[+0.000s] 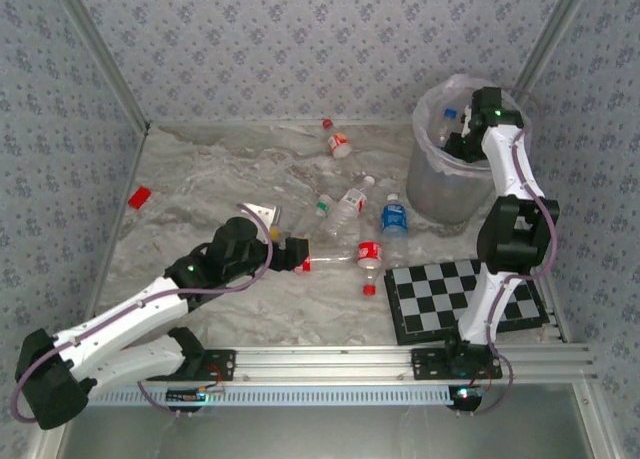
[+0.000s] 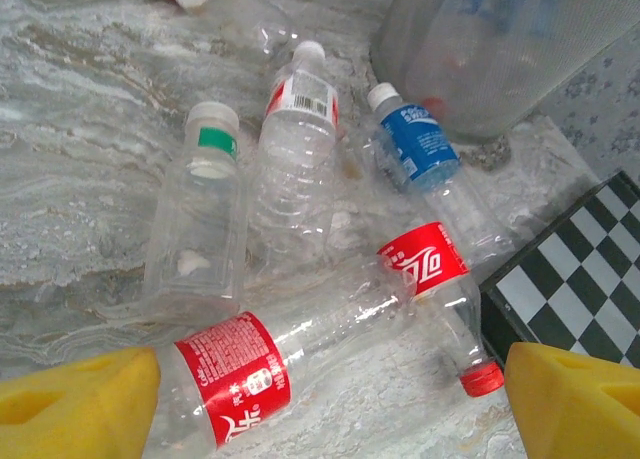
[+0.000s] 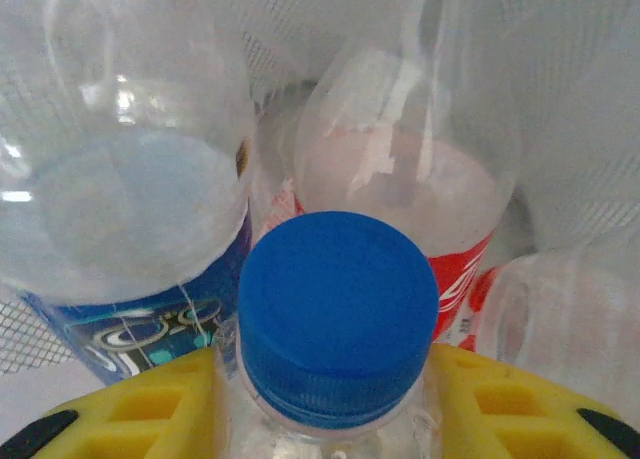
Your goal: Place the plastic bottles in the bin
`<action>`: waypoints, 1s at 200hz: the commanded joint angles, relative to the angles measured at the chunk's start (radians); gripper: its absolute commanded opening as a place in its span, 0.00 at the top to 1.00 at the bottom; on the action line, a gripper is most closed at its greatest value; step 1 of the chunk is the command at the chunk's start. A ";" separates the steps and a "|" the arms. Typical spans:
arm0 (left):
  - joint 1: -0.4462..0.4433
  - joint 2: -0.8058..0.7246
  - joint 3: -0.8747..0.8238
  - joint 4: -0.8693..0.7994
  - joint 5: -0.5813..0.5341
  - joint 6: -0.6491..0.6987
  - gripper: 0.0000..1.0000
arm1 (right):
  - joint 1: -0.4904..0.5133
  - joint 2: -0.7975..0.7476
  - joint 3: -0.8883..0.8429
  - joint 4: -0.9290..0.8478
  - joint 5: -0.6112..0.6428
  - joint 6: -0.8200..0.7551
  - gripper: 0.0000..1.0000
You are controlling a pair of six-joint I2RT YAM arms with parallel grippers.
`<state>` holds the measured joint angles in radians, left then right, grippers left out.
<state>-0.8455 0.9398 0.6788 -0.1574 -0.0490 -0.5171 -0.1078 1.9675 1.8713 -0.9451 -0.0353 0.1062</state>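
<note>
Right gripper [image 1: 463,139] hangs in the mouth of the bin [image 1: 430,184] at the tabletop's far right corner in the overhead view. The left gripper [image 1: 303,254] is raised near the middle, at the end of the near bottle [image 1: 335,251]. Six bottles lie loose on the tabletop. Beside the near bottle is a red-capped bottle [image 1: 368,264]. A blue bottle [image 1: 395,219], a white-capped bottle [image 1: 352,199] and a green bottle [image 1: 322,207] lie around the middle. The far bottle [image 1: 338,144] lies by the far edge. A red block [image 1: 139,197] lies toward the left edge, and a checkerboard [image 1: 455,294] fills the near right corner.

From the left wrist, the left gripper [image 2: 330,409] is spread wide with nothing gripped. The near bottle's [image 2: 235,379] red-labelled end shows between its yellow fingers [image 2: 80,404]; the right-hand one is clear of it, but whether the left-hand one touches it cannot be told.

From the right wrist, the right gripper [image 3: 330,409] is clamped on the neck of the held bottle [image 3: 338,314], blue cap toward the lens, above the bin's contents. At least two bottles lie below it, a binned blue bottle [image 3: 130,239] and a binned red bottle [image 3: 410,209].

By this showing the job is perhaps a third done: a few bottles are in, one is poised to drop, and six are left to collect.
</note>
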 commanded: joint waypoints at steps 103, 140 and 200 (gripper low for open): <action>-0.005 0.128 0.090 0.047 0.028 -0.015 0.11 | -0.035 -0.147 -0.105 0.163 -0.011 0.040 0.20; -0.006 0.201 0.135 0.049 0.032 -0.028 0.11 | -0.030 -0.251 -0.124 0.168 0.000 0.052 0.09; 0.027 0.320 0.265 -0.066 0.034 0.069 0.12 | -0.024 -0.397 -0.116 0.148 -0.004 0.071 0.04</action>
<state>-0.8444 1.2076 0.8352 -0.1429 -0.0353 -0.5232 -0.1326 1.6360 1.7576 -0.7784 -0.0544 0.1509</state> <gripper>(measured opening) 0.889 0.956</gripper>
